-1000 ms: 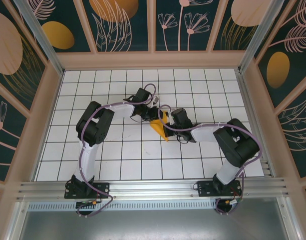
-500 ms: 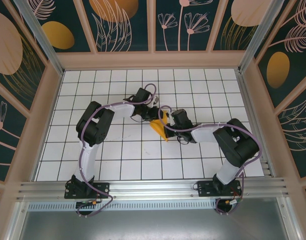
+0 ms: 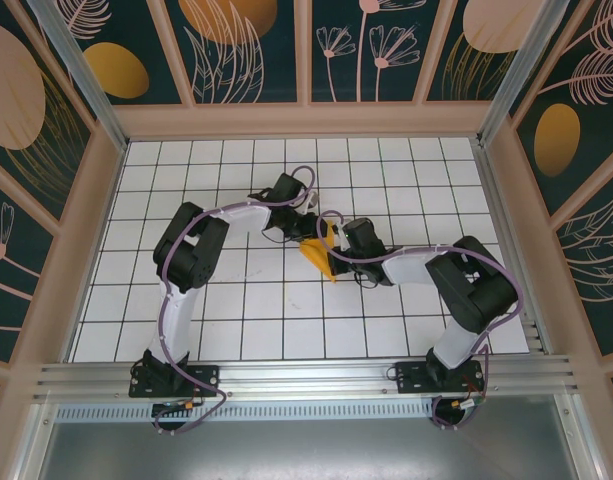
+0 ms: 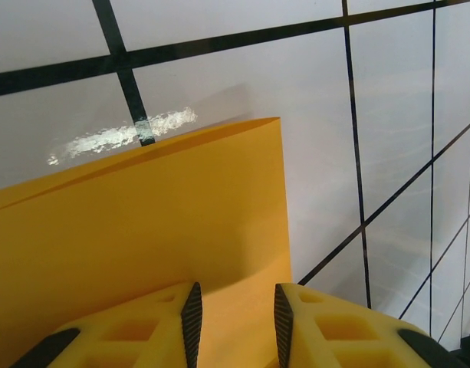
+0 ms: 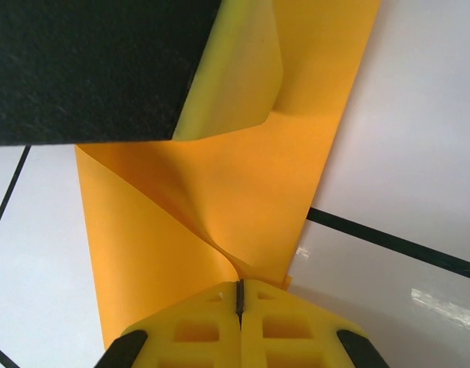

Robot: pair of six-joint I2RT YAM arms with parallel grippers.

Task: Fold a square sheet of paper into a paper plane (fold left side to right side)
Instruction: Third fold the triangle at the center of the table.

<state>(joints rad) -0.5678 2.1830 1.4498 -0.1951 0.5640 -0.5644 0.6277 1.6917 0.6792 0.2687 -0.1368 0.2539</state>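
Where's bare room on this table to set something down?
Bare tiles along the back wall, beside the left wall, and by the front rail. Crowded mid-table, where the left arm and right arm meet at the paper.

Blurred dark shape [image 5: 89, 69] hides paper sheet [image 5: 242, 199] upper-left; identity unclear.

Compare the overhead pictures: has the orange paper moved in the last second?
No: the orange paper sits against the same table grid lines as before.

Square sheet of paper [image 4: 142, 222] orange-yellow, left claw [image 4: 236, 307] and right claw [image 5: 240, 287] yellow — table [image 4: 388, 115] white, black-gridded
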